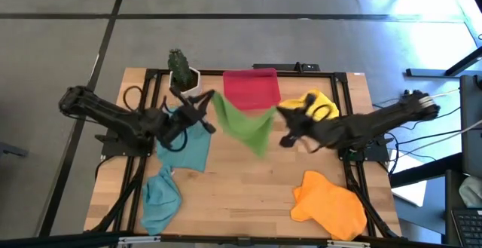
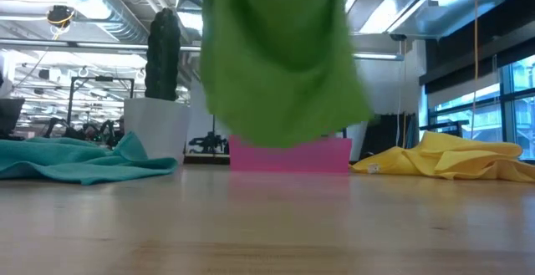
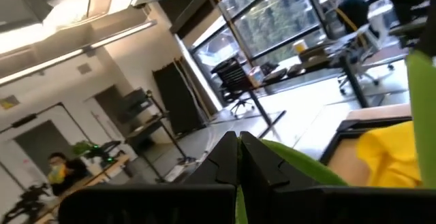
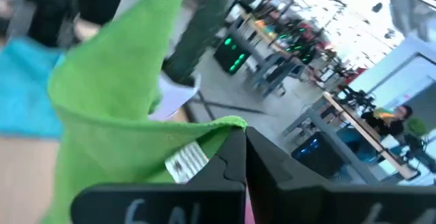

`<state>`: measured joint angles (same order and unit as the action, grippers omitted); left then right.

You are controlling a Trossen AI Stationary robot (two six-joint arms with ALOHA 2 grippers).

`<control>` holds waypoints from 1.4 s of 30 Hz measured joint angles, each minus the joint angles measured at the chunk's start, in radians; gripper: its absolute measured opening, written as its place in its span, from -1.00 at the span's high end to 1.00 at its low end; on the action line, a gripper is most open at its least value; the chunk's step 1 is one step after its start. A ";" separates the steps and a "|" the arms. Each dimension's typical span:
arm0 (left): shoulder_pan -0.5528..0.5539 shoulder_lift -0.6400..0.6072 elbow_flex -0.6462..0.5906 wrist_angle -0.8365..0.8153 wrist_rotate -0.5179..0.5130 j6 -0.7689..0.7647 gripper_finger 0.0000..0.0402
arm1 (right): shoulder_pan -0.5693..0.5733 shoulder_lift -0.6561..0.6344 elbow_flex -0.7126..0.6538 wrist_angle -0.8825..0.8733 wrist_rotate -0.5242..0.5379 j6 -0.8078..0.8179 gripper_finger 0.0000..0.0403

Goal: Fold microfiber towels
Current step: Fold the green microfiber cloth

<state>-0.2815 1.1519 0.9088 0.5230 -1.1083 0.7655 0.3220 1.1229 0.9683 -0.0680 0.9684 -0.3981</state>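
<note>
Lime green towel (image 1: 245, 124) hangs above the bench (image 1: 248, 188), one corner pinched in each of left gripper (image 1: 207, 101) and right gripper (image 1: 282, 112) fingers.

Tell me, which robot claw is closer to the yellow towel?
Right. The right gripper holds the green towel just beside the yellow towel; the left gripper grips its other corner, left of the red tray.

Lime green towel (image 1: 245, 124), red tray (image 1: 251, 87)

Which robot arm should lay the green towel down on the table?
Probably both together: the left gripper and right gripper each pinch a top corner of the green towel, which hangs clear above the table.
</note>
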 joint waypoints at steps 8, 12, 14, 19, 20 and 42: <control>0.106 -0.001 0.175 -0.260 0.033 -0.073 1.00 | -0.024 -0.175 0.026 -0.065 0.002 0.000 1.00; 0.127 -0.001 0.167 -0.355 0.083 -0.158 1.00 | -0.024 -0.216 0.030 -0.166 0.003 0.056 1.00; 0.126 -0.001 0.149 -0.428 0.141 -0.232 1.00 | -0.023 -0.224 0.029 -0.245 0.001 0.127 1.00; 0.111 0.000 0.078 -0.516 0.270 -0.390 1.00 | 0.000 -0.211 0.029 -0.491 -0.024 0.357 1.00; 0.103 0.000 0.059 -0.519 0.273 -0.397 1.00 | 0.007 -0.204 0.029 -0.540 -0.040 0.408 1.00; -0.361 0.020 -0.284 -0.576 0.354 -0.887 1.00 | 0.352 0.324 0.008 -0.500 -0.530 0.968 1.00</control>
<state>-0.6423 1.1720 0.6250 -0.0528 -0.7545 -0.1211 0.6741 1.4471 0.9764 -0.5685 0.4382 0.5703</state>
